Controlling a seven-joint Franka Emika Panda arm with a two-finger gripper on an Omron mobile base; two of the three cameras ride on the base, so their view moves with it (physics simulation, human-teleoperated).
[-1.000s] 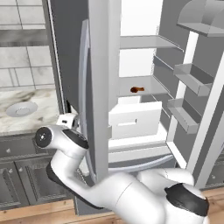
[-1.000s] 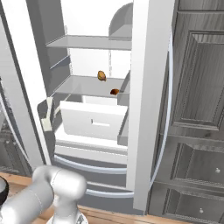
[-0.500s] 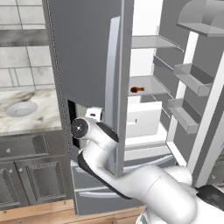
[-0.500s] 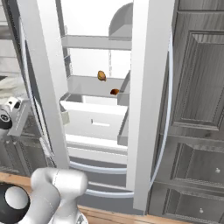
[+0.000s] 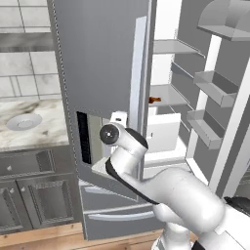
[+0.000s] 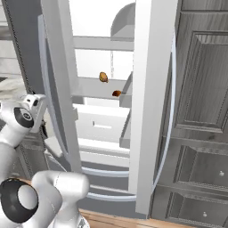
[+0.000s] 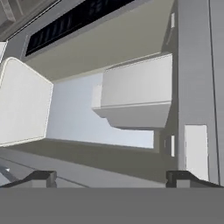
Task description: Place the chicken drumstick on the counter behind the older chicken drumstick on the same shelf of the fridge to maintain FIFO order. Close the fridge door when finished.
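Observation:
Two golden-brown chicken drumsticks lie on the white fridge shelf (image 6: 91,90): one (image 6: 103,77) farther back, the other (image 6: 116,93) nearer the front; one drumstick (image 5: 155,99) shows past the door edge in the left base view. The fridge's left door (image 5: 100,63) stands partly swung in, hiding much of the interior. My gripper (image 5: 118,117) is at that door's outer face, low down beside its inner edge. In the hand view my gripper (image 7: 111,178) is open, with nothing between its fingers, looking at the door and its dispenser recess (image 7: 135,94).
The right fridge door (image 6: 150,93) stands open with grey bins (image 5: 214,87) on its inner side. A white plate (image 5: 23,121) sits on the marbled counter (image 5: 46,134) to the left, over grey cabinets (image 5: 29,195). Dark panelled cabinets (image 6: 200,111) stand to the right.
My arm has swung right with the left fridge door, which now covers far more of the opening. The drumsticks have not moved.

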